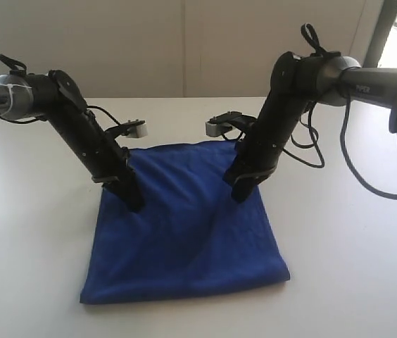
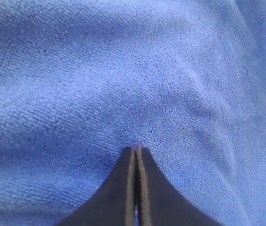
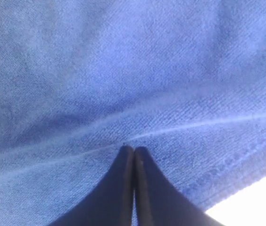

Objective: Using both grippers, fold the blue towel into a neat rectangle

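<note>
Now on the table (image 1: 353, 267): the blue towel (image 1: 184, 239) lies flat as a rough square, its near edge rounded and thick like a fold, its far edge running between the two arms.
Left gripper (image 1: 136, 204): comes down at a slant onto the towel's left side, towards the far end; in its wrist view the black fingers are pressed together, tips on the cloth, with soft puckers converging on them.
Right gripper (image 1: 239, 193): lands on the right side, also towards the far end; its fingers are likewise pressed tight together, pale creases run straight to the tips, and the hemmed edge and bare table show just beside them.
Grip, as judged: each pair seems to pinch a small ridge of cloth, though how many layers are caught cannot be told.
Step in hand, as judged: taking hold of the far portion to carry it over for another fold.
Risk, thin bite: so little fabric between the tips could slip out on the lift.
Risk, single layer: catching only the top layer would peel the existing fold open.
Risk, uneven travel: one arm leading would skew the edges and spoil the rectangle.
Risk, dragging: a low pull could slide the whole towel.
</note>
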Controlling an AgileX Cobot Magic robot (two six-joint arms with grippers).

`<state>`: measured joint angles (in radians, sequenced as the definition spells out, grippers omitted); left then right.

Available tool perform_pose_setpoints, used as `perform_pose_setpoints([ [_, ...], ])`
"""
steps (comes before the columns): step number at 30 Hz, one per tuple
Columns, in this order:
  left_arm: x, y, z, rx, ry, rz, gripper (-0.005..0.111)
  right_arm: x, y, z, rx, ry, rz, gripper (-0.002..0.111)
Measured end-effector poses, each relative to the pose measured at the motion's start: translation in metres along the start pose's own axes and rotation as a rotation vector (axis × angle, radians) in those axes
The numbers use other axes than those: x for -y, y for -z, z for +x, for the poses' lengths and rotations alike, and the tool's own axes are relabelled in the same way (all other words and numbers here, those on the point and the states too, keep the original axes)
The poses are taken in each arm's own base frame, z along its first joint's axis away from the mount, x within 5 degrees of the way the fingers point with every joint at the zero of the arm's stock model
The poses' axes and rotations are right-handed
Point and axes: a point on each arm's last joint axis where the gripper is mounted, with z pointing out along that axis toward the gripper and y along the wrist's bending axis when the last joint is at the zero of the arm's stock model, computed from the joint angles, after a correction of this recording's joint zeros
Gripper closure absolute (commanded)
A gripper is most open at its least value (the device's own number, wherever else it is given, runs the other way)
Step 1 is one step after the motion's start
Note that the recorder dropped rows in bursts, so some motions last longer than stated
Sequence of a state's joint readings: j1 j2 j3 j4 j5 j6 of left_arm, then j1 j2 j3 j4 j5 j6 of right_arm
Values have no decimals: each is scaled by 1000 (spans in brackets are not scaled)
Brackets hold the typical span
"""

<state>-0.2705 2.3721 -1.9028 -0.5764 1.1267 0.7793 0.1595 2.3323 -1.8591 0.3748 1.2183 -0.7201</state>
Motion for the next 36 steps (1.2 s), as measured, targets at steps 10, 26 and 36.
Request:
perform_pose_setpoints([
  [10, 0, 0, 0, -2, -3, -2, 107, -5, -14, 18, -64, -46, -36, 108],
  [26, 0, 0, 0, -1, -19, -1, 107, -3, -8, 25, -131, -112, 44, 108],
  [36, 31, 47, -18, 116, -128, -85, 107, -15, 23, 22, -71, -60, 78, 108],
])
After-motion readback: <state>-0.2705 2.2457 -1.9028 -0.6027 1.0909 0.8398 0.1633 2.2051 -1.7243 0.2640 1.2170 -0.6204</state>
